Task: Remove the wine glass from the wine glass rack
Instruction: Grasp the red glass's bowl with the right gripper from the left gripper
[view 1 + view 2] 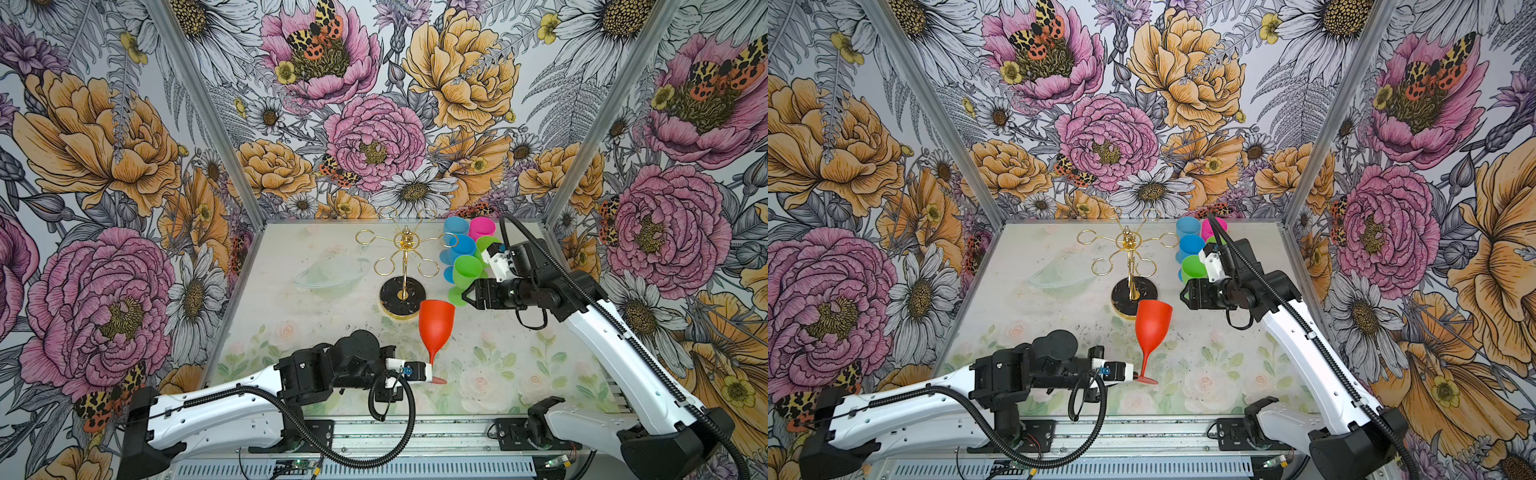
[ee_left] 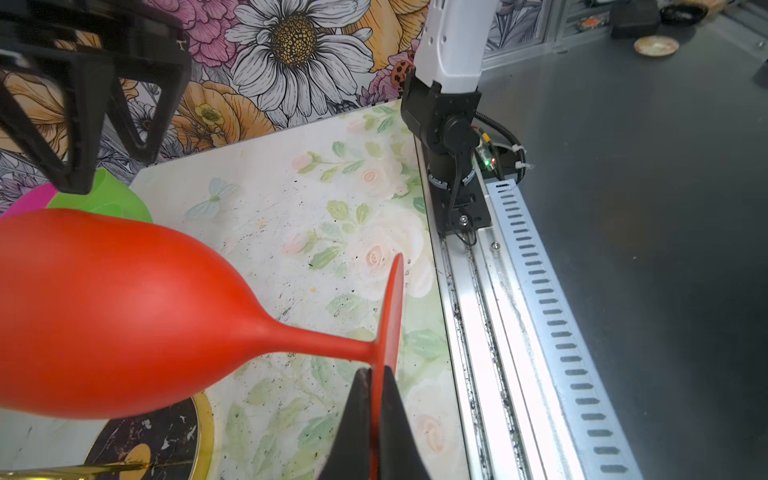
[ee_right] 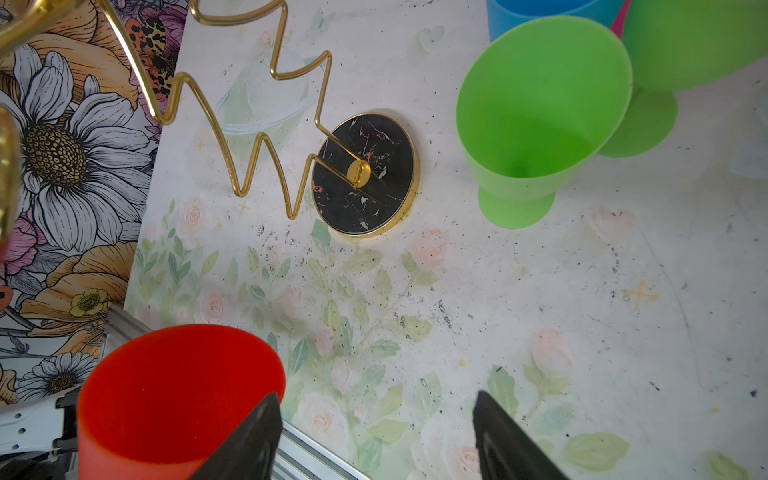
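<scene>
Wine glass (image 1: 435, 328) empty, foot in left tool (image 1: 429, 368).

No text or number is legible on the wine glass (image 1: 435, 328) or its rack (image 1: 405, 241).

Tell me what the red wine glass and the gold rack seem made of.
The red wine glass looks like matte plastic: opaque, soft sheen. The wine glass rack seems thin metal wire, shiny gold with glints; its base is black, marble-veined, stone or print unclear.
</scene>
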